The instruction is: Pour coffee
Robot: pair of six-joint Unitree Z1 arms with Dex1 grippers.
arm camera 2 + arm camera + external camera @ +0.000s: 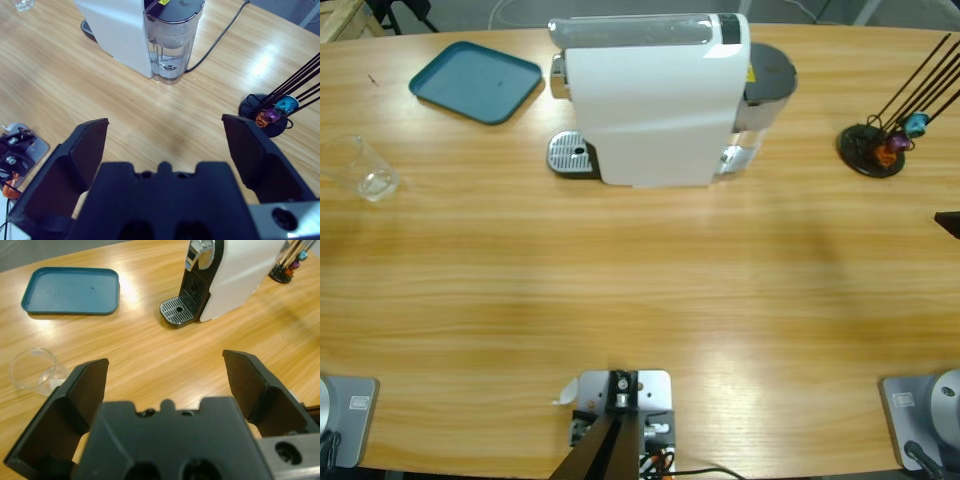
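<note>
At the table's left, the glass [362,168] stands upright.

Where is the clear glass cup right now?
In the high view the clear glass cup stands at the table's far left edge, below the teal rectangular tray and left of the white coffee machine.

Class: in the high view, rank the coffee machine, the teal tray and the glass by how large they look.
1. coffee machine
2. teal tray
3. glass
</note>
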